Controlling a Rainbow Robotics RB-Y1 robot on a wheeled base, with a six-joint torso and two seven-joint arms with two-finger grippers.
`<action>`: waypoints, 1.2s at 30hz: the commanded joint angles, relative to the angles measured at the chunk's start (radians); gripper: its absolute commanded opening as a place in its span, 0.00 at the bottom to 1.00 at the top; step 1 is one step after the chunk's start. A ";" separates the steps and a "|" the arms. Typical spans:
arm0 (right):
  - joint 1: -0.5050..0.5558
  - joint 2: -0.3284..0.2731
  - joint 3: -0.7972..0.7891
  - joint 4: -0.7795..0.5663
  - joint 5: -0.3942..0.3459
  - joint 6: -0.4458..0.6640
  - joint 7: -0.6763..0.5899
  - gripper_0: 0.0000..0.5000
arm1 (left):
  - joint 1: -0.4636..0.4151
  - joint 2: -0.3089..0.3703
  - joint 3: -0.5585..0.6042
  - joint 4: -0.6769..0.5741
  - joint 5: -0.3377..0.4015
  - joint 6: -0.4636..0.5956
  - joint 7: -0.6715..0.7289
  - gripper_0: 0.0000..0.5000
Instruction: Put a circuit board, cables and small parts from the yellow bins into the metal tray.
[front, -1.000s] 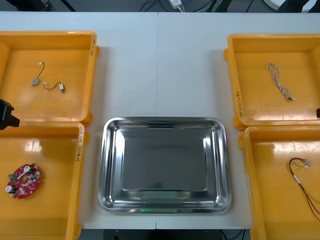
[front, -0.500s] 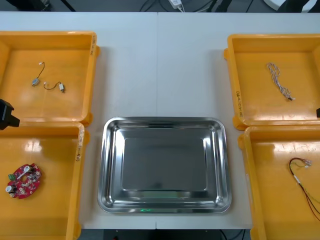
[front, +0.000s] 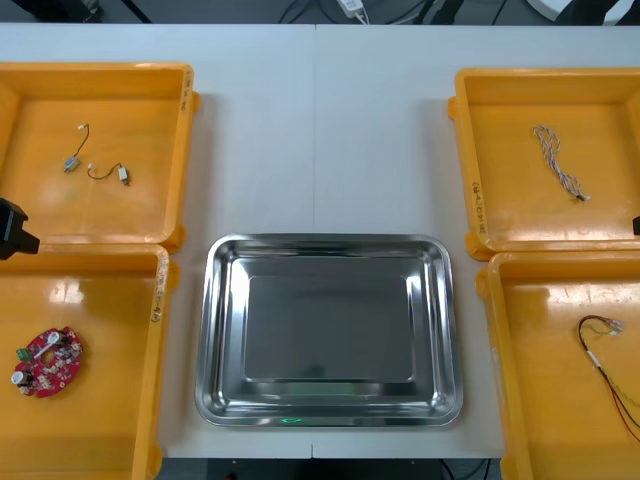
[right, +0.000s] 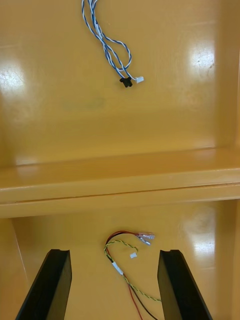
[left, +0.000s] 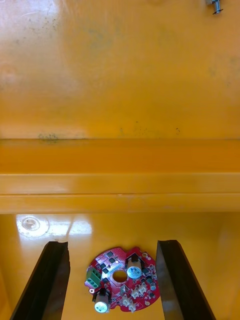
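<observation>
1. The left gripper is hanging over the near-left yellow bin. Its black fingers are standing wide apart, released and grasping nothing.
2. The round red circuit board is lying flat on that bin's floor, below the left gripper and framed between its two fingers in the left wrist view. In the front view the circuit board is sitting near the middle of the bin's width.
3. Two small metal parts, each trailing a short black cable, are resting a little apart on the floor of the far-left yellow bin.
4. The right gripper is hovering over the near-right yellow bin, its fingers likewise spread open and holding nothing.
5. The red and yellow cable is lying loose on that bin's floor, with its connector end showing between the right gripper's fingers.
6. The twisted blue and white cable is lying in the far-right yellow bin, beyond the walls that divide the two right-hand bins.
7. The metal tray, bare and shiny inside, is sitting on the light table between the left and right bins.
</observation>
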 joint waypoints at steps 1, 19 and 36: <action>0.008 -0.047 -0.028 -0.005 -0.004 0.005 0.021 1.00 | 0.022 0.049 0.033 -0.003 0.007 -0.012 -0.075 1.00; 0.008 -0.047 -0.028 -0.005 -0.004 0.005 0.021 1.00 | 0.022 0.049 0.033 -0.003 0.007 -0.012 -0.075 1.00; 0.008 -0.047 -0.028 -0.005 -0.004 0.005 0.021 1.00 | 0.022 0.049 0.033 -0.003 0.007 -0.012 -0.075 1.00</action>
